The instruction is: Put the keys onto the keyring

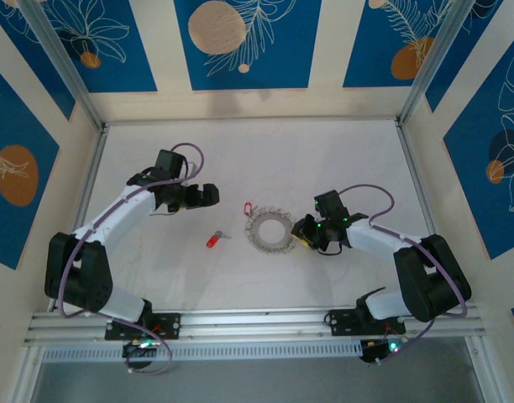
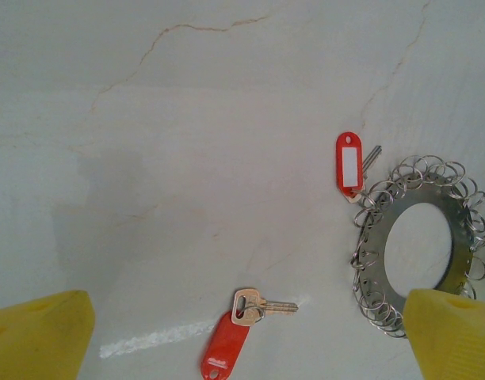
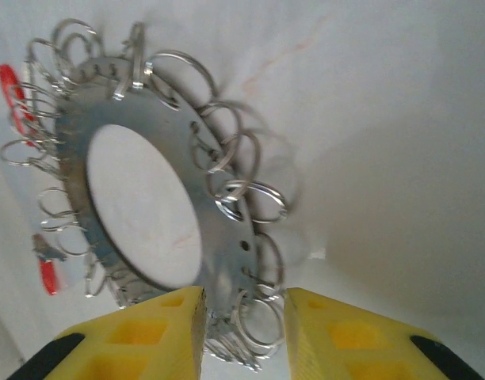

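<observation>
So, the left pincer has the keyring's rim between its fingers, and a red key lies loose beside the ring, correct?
No: the right pincer has the keyring's rim between its fingers, as the right wrist view shows. The red key does lie loose beside the ring.

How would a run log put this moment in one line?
left jaws: open, empty | right jaws: astride keyring rim, grip unclear | red-tagged key: loose on table

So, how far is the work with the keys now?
Done: perhaps one; a red-tagged key lies against the keyring, attachment unclear. In hand: right gripper straddles the ring's edge. Still to do: the second key lies loose; left gripper open, empty.
</observation>
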